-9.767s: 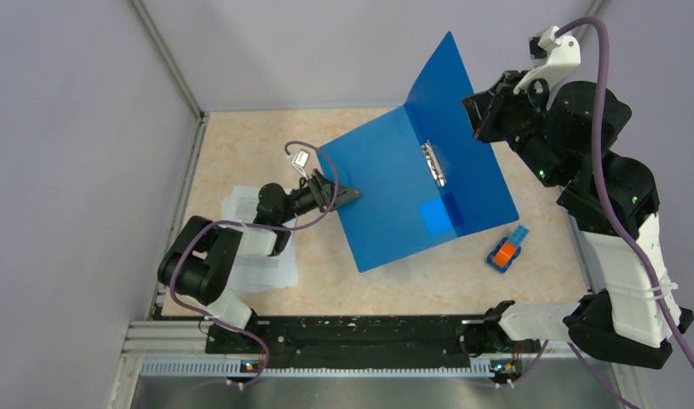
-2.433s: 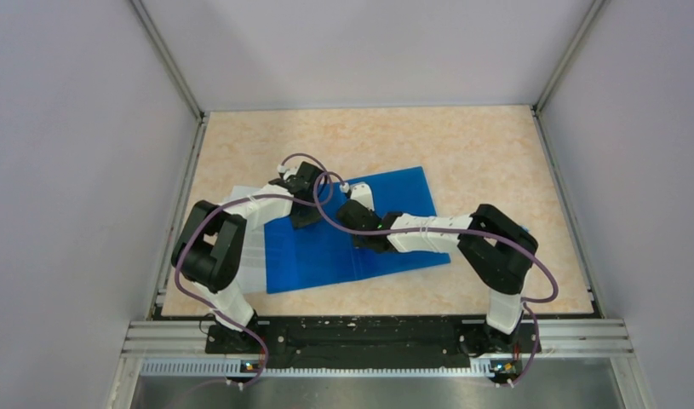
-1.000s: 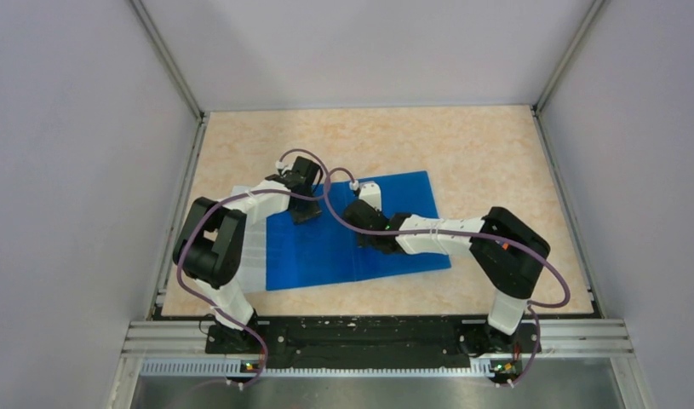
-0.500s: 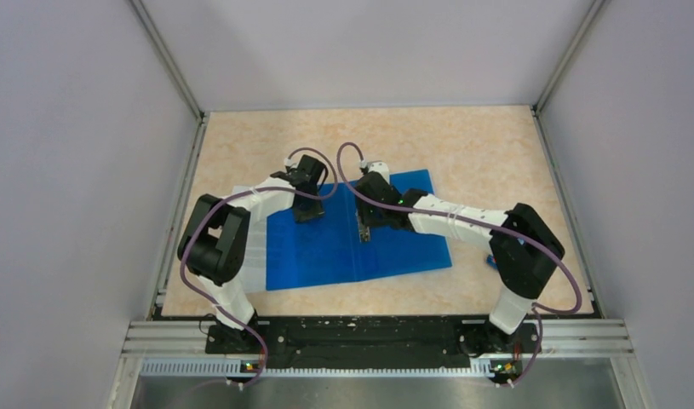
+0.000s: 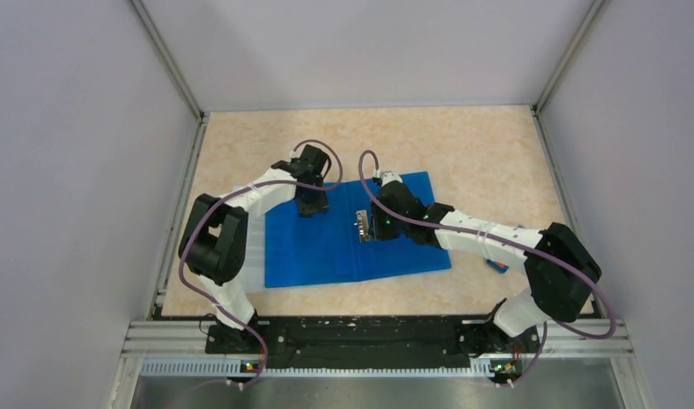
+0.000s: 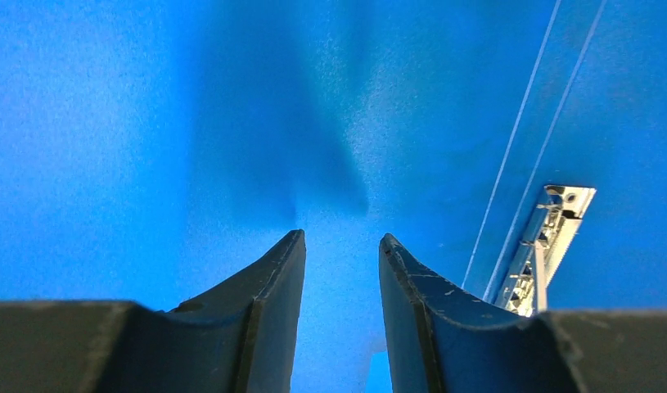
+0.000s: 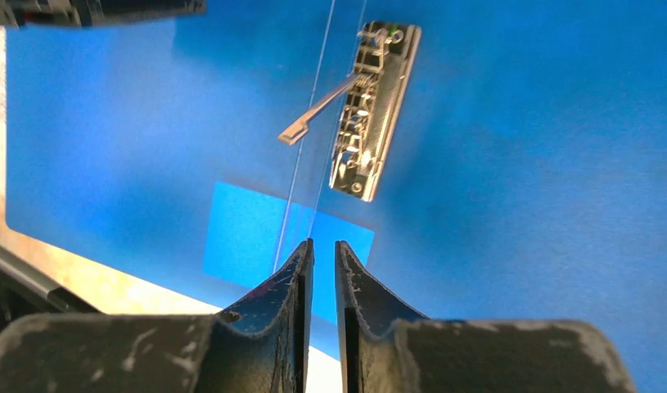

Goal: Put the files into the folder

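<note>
The blue folder lies open and flat on the table. Its metal clip sits on the spine with its lever raised. My left gripper hovers low over the folder's left panel, near its far edge. It is open with only blue plastic between the fingers. My right gripper hangs above the spine just right of the clip. It is shut and holds nothing. The white files lie at the left, partly under the folder and the left arm.
A small orange-and-blue object peeks out beside the right arm's elbow, right of the folder. Metal frame posts and grey walls close in the table on three sides. A black rail runs along the near edge.
The right arm has drawn back to the right off the spine, uncovering the clip with its lever up. The left gripper has shifted a little toward the folder's far edge.
</note>
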